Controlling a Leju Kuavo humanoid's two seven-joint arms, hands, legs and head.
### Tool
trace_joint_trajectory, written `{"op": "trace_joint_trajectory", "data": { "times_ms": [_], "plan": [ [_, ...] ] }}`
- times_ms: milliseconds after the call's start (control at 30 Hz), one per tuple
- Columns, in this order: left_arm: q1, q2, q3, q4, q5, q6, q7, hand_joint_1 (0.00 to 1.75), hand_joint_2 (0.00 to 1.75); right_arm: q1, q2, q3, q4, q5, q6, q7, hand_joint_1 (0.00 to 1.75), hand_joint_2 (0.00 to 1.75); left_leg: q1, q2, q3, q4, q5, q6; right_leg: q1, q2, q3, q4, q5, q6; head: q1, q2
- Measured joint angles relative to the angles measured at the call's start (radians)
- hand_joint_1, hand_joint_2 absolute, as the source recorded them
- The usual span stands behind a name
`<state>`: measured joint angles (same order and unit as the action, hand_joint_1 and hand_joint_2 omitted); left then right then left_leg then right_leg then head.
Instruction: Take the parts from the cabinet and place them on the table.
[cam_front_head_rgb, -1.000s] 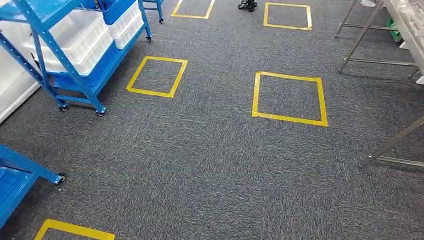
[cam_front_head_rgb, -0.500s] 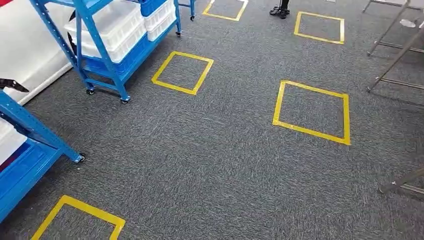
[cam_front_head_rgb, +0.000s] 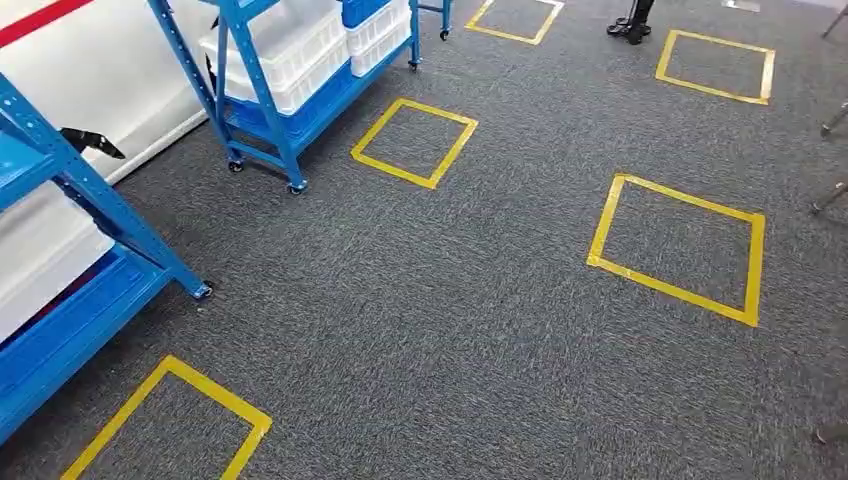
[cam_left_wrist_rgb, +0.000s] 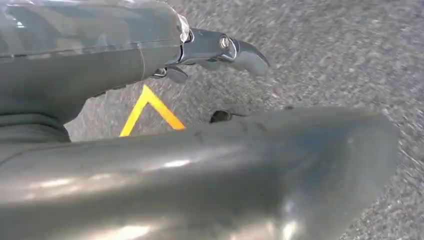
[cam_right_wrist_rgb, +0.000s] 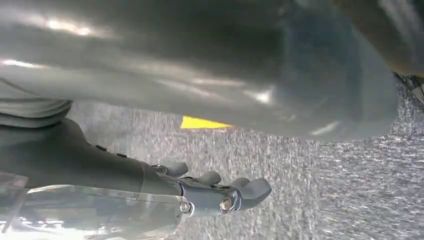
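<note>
Blue cabinet (cam_front_head_rgb: 290, 110) is carrying white bins (cam_front_head_rgb: 285, 50), contents hidden. Left hand (cam_left_wrist_rgb: 215, 50) and right hand (cam_right_wrist_rgb: 215, 192) are hanging empty, fingers loosely apart.

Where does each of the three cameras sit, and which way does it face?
Head view: high on the body, looking forward and down at grey carpet, yellow tape squares and blue racks.
Left wrist view: behind the left hand, facing the floor.
Right wrist view: behind the right hand, facing the floor.
Shared: carpet and yellow tape.

I am seeing yellow tape squares (cam_front_head_rgb: 413, 142) lying on grey carpet (cam_front_head_rgb: 480, 330); a person's shoes (cam_front_head_rgb: 630, 28) are standing far.
</note>
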<state>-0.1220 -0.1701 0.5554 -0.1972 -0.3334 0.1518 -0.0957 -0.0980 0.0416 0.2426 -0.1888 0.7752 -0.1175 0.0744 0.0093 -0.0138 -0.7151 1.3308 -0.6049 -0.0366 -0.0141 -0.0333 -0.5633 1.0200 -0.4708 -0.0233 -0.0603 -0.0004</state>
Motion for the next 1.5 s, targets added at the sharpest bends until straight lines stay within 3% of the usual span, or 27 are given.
{"op": "trace_joint_trajectory", "data": {
  "times_ms": [33,100,133,167,300,333,367,400,467,533,600,633,667,800,833,867,933,1000,1033,1067,1133,1167,1300,1333,1367,1400,1500],
  "plan": [
    [0.001,0.000,0.002,0.000,0.008,0.000,0.000,0.00,0.00,-0.001,0.000,0.000,0.000,0.002,0.002,0.000,0.00,0.00,0.001,0.003,0.012,-0.026,0.025,-0.001,0.000,-0.010,0.001,0.000,-0.001,0.001,0.000,0.000],
    [-0.001,0.000,0.015,0.000,0.029,-0.004,-0.002,0.00,0.00,-0.006,0.000,0.000,0.000,0.011,0.005,0.001,0.00,0.00,0.001,0.020,0.097,-0.195,0.113,0.004,0.001,-0.029,0.007,0.000,-0.004,0.006,0.000,0.000],
    [-0.005,0.000,0.022,0.000,0.035,-0.007,-0.003,0.00,0.00,-0.008,0.000,0.000,0.000,0.014,0.005,0.001,0.00,0.00,-0.001,0.052,0.147,-0.287,0.147,0.011,0.002,-0.037,0.011,0.000,-0.007,0.009,0.000,0.000],
    [-0.010,-0.001,0.027,0.000,0.040,-0.010,-0.003,0.00,0.00,-0.010,0.000,0.000,0.000,0.015,0.005,0.002,0.00,0.00,-0.011,0.085,0.160,-0.320,0.137,0.021,0.008,-0.044,0.013,0.003,-0.010,0.015,0.000,0.000],
    [-0.014,-0.004,0.051,0.000,0.077,-0.019,-0.002,0.00,0.00,-0.025,-0.001,0.000,-0.001,0.017,0.006,0.007,0.00,0.00,-0.013,0.044,0.155,-0.328,0.147,0.041,0.007,-0.071,0.024,-0.002,-0.012,0.038,0.000,0.000],
    [-0.014,-0.007,0.062,0.000,0.099,-0.027,0.001,0.00,0.00,-0.026,-0.003,0.000,-0.002,0.018,0.007,0.010,0.00,0.00,-0.003,0.038,0.169,-0.337,0.156,0.046,0.000,-0.046,0.025,0.008,-0.021,0.046,0.000,0.000],
    [-0.018,-0.010,0.075,0.000,0.119,-0.034,0.003,0.00,0.00,-0.026,-0.004,0.000,-0.002,0.018,0.008,0.011,0.00,0.00,-0.002,0.029,0.167,-0.340,0.158,0.053,0.001,-0.006,0.009,0.039,-0.047,0.047,0.000,0.000],
    [-0.023,-0.011,0.087,0.000,0.141,-0.040,0.008,0.00,0.00,-0.025,-0.005,0.000,-0.002,0.018,0.011,0.012,0.00,0.00,-0.003,0.021,0.165,-0.339,0.161,0.057,0.001,0.013,-0.022,0.103,-0.087,0.047,0.000,0.000],
    [-0.023,-0.014,0.121,0.000,0.200,-0.061,0.023,0.00,0.00,-0.024,-0.005,0.000,-0.002,0.019,0.015,0.015,0.00,0.00,-0.005,0.001,0.162,-0.338,0.161,0.058,0.001,0.026,-0.107,0.275,-0.156,0.050,0.000,0.000],
    [-0.023,-0.016,0.159,0.000,0.233,-0.073,0.033,0.00,0.00,-0.022,-0.005,0.000,-0.002,0.021,0.019,0.018,0.00,0.00,-0.006,-0.022,0.163,-0.336,0.161,0.058,0.000,0.028,-0.128,0.298,-0.130,0.049,0.000,0.000],
    [-0.022,-0.019,0.192,0.000,0.256,-0.085,0.042,0.00,0.00,-0.022,-0.005,0.000,-0.002,0.026,0.018,0.019,0.00,0.00,-0.005,-0.046,0.166,-0.332,0.158,0.054,-0.002,0.034,-0.072,0.163,-0.039,0.047,0.000,0.000],
    [-0.023,-0.021,0.205,0.000,0.263,-0.092,0.045,0.00,0.00,-0.023,-0.005,0.000,-0.002,0.029,0.018,0.020,0.00,0.00,-0.004,-0.057,0.167,-0.328,0.156,0.050,-0.005,0.058,-0.027,0.062,0.011,0.044,0.000,0.000],
    [-0.024,-0.022,0.214,0.000,0.269,-0.097,0.048,0.00,0.00,-0.021,-0.006,0.000,-0.001,0.031,0.018,0.021,0.00,0.00,-0.006,-0.065,0.163,-0.324,0.154,0.046,-0.008,0.106,-0.009,0.019,0.004,0.042,0.000,0.000],
    [-0.025,-0.023,0.240,0.000,0.267,-0.102,0.051,0.00,0.00,-0.027,-0.005,0.000,-0.001,0.033,0.016,0.023,0.00,0.00,-0.005,-0.094,0.149,-0.325,0.156,0.020,-0.001,0.076,-0.010,0.011,0.007,0.025,0.000,0.000],
    [-0.025,-0.023,0.245,0.000,0.265,-0.102,0.051,0.00,0.00,-0.026,0.000,0.000,-0.001,0.034,0.016,0.023,0.00,0.00,-0.004,-0.095,0.149,-0.318,0.151,0.015,-0.009,0.060,-0.008,0.001,0.012,0.015,0.000,0.000],
    [-0.025,-0.023,0.246,0.000,0.261,-0.102,0.050,0.00,0.00,-0.026,-0.002,0.000,-0.001,0.035,0.016,0.024,0.00,0.00,-0.007,-0.054,0.136,-0.287,0.126,0.012,-0.008,0.051,-0.006,0.000,0.011,0.008,0.000,0.000],
    [-0.028,-0.023,0.246,0.000,0.253,-0.102,0.048,0.00,0.00,-0.025,-0.002,0.000,-0.001,0.037,0.016,0.028,0.00,0.00,-0.004,-0.007,0.065,-0.139,0.044,0.004,-0.003,0.029,-0.007,0.000,0.009,0.001,0.000,0.000],
    [-0.026,-0.023,0.246,0.000,0.246,-0.100,0.048,0.00,0.00,-0.022,-0.002,0.000,-0.001,0.039,0.016,0.030,0.00,0.00,-0.002,0.001,0.004,-0.009,-0.002,-0.001,0.002,0.005,-0.008,0.001,0.007,-0.001,0.000,0.000],
    [-0.024,-0.023,0.246,0.000,0.242,-0.100,0.048,0.00,0.00,-0.022,-0.002,0.000,-0.001,0.040,0.017,0.031,0.00,0.00,-0.002,0.003,0.002,-0.005,0.008,0.000,0.003,-0.006,-0.008,0.001,0.006,-0.002,0.000,0.000],
    [-0.022,-0.023,0.246,0.000,0.238,-0.097,0.048,0.00,0.00,-0.023,-0.002,0.000,-0.001,0.044,0.017,0.033,0.00,0.00,-0.002,0.005,0.022,-0.046,0.038,0.001,0.004,-0.015,-0.007,0.001,0.005,-0.001,0.000,0.000],
    [-0.021,-0.023,0.246,0.000,0.235,-0.095,0.048,0.00,0.00,-0.025,-0.001,0.000,-0.001,0.052,0.023,0.037,0.00,0.00,-0.005,0.025,0.123,-0.235,0.129,0.012,0.007,-0.035,0.000,0.001,0.002,0.001,0.000,0.000],
    [-0.022,-0.023,0.246,0.000,0.233,-0.094,0.048,0.00,0.00,-0.025,0.000,0.000,-0.001,0.053,0.023,0.038,0.00,0.00,-0.011,0.068,0.164,-0.314,0.143,0.026,0.008,-0.043,0.004,0.001,0.000,0.004,0.000,0.000],
    [-0.015,-0.022,0.246,0.000,0.232,-0.092,0.044,0.00,0.00,-0.026,0.007,0.000,-0.001,0.067,0.024,0.040,0.00,0.00,-0.022,0.045,0.160,-0.325,0.141,0.045,0.008,-0.068,0.012,-0.003,-0.002,0.026,0.000,0.000],
    [-0.013,-0.022,0.246,0.000,0.232,-0.092,0.042,0.00,0.00,-0.026,0.007,0.001,-0.002,0.074,0.024,0.040,0.00,0.00,-0.012,0.035,0.172,-0.341,0.152,0.053,0.013,-0.070,0.016,-0.002,-0.006,0.033,0.000,0.000],
    [-0.009,-0.024,0.246,0.000,0.232,-0.092,0.041,0.00,0.00,-0.024,0.007,0.003,-0.002,0.082,0.024,0.041,0.00,0.00,-0.009,0.029,0.178,-0.350,0.159,0.054,0.007,-0.028,0.013,0.015,-0.020,0.040,0.000,0.000],
    [-0.009,-0.024,0.246,0.000,0.232,-0.090,0.040,0.00,0.00,-0.023,0.007,0.005,-0.002,0.089,0.026,0.041,0.00,0.00,-0.007,0.024,0.176,-0.351,0.163,0.062,0.006,0.007,-0.013,0.067,-0.060,0.042,0.000,0.000],
    [-0.006,-0.024,0.246,0.000,0.241,-0.091,0.034,0.00,0.00,-0.016,0.007,0.009,-0.002,0.101,0.029,0.040,0.00,0.00,-0.007,-0.004,0.172,-0.349,0.164,0.064,0.000,0.028,-0.120,0.285,-0.153,0.049,0.000,0.000]
  ]
}}
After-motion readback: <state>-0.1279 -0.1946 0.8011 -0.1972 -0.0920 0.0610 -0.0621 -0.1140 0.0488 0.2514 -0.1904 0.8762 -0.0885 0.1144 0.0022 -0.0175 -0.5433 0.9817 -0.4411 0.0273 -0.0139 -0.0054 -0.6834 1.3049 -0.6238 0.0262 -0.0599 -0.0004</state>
